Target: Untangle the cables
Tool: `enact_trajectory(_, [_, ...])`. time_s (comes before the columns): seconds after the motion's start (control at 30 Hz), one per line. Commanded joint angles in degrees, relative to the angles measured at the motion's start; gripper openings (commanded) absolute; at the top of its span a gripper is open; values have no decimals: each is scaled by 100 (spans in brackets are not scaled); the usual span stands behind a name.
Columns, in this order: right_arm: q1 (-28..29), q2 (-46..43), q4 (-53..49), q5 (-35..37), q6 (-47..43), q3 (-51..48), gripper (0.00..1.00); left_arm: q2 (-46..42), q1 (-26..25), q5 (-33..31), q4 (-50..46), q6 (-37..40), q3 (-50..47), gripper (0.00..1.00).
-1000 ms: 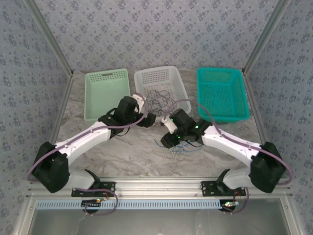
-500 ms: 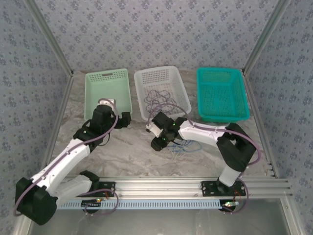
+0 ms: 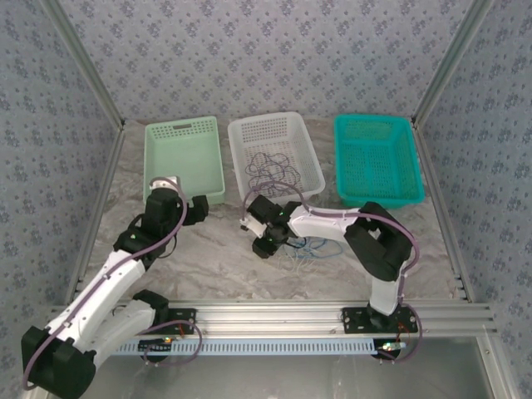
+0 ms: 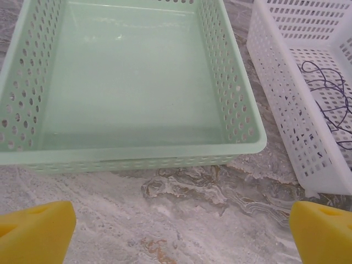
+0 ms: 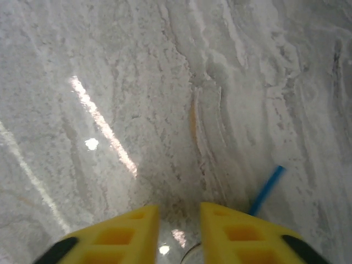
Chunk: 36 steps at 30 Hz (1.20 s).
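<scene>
Right pincer [image 5: 179,228] nearly pressed together, pinch unclear; blue cable [image 5: 266,190] end lies just right of it, outside the gap. Left pincer [image 4: 181,234] spread, well apart.

Cables [image 3: 270,170] in the middle basket [image 3: 266,120]; more cables [image 3: 314,247] on the table [image 3: 216,258] just before it.
</scene>
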Motion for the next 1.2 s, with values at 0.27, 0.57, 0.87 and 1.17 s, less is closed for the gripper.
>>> enact_trajectory(0.27, [-18, -385, 20, 133, 222, -6, 0, -125, 53, -112, -48, -75, 9, 100])
enact_trajectory(0.57, [-434, -1656, 161, -584, 459, -138, 0, -109, 57, 34, 47, -123, -56, 99])
enact_trajectory(0.87, [-295, -963, -204, -229, 593, 12, 33, -103, 57, 95, 128, -172, -113, 99])
enact_trajectory(1.17, [-62, -264, -74, 194, 757, 92, 39, -48, 57, 161, 206, -119, -136, 99])
